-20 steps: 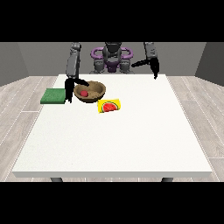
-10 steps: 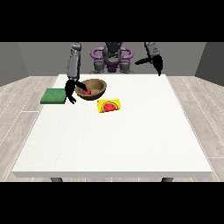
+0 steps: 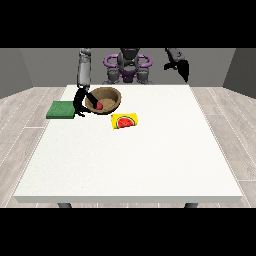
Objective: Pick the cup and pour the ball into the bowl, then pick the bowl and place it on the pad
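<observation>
A brown bowl (image 3: 106, 99) is tipped with its opening towards the camera, and a red ball (image 3: 99, 106) lies inside it. The hand at the view's left (image 3: 80, 105) grips the bowl's left rim and holds it just off the table. A green pad (image 3: 61, 109) lies flat to the left of that hand, near the table's left edge. The hand at the view's right (image 3: 180, 68) is raised in the air above the table's far right corner. Its fingers hang down and it holds nothing. No cup shows in this view.
A yellow card with a watermelon slice (image 3: 125, 121) lies just right of and in front of the bowl. The white table (image 3: 135, 165) stretches wide towards the camera. The robot's torso (image 3: 128, 65) stands behind the far edge.
The bowl has been tipped up and lifted by the hand at the view's left. The hand at the view's right has risen and drawn outward.
</observation>
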You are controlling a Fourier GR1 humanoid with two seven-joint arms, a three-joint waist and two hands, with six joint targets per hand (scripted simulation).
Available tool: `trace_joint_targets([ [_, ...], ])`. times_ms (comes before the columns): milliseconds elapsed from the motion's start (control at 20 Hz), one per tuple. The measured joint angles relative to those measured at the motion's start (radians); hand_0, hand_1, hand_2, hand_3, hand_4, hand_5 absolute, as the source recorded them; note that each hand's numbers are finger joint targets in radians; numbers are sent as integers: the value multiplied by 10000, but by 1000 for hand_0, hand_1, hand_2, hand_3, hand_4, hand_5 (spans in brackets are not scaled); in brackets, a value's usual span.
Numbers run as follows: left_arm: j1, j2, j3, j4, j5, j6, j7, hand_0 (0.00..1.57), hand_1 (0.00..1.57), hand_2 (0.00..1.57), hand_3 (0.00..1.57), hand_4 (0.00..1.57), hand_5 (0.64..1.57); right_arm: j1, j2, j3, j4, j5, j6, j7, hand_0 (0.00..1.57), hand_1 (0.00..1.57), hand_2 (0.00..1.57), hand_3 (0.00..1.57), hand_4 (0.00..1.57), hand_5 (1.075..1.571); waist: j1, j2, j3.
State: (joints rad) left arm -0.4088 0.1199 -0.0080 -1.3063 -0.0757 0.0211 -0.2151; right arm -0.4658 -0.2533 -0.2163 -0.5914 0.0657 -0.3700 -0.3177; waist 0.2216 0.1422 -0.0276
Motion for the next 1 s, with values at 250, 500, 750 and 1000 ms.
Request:
trace_joint_targets([
  [250,739,220,576,968,288,-87,-175,0,0,0,0,998,1411,-360,-144,750,-115,594,2,2737,1571,1571,1571,889,806,1565,-894,-1338,179],
  [500,1158,517,1135,1765,447,-48,-218,0,0,0,0,997,1410,-988,-312,1354,-841,909,661,4939,1571,1571,1571,716,799,1569,-1910,-2330,238],
  [750,1375,663,1315,1690,552,-179,-414,0,0,0,0,1024,1431,-933,-918,935,-1370,549,1266,5497,1571,1571,1571,750,787,1570,-2056,-2135,266],
  [1000,1262,689,1379,1479,616,-282,-662,0,0,0,0,1217,1481,-988,-1459,450,-1715,313,1579,5530,1571,1571,1571,466,834,1570,-1856,-1518,273],
])
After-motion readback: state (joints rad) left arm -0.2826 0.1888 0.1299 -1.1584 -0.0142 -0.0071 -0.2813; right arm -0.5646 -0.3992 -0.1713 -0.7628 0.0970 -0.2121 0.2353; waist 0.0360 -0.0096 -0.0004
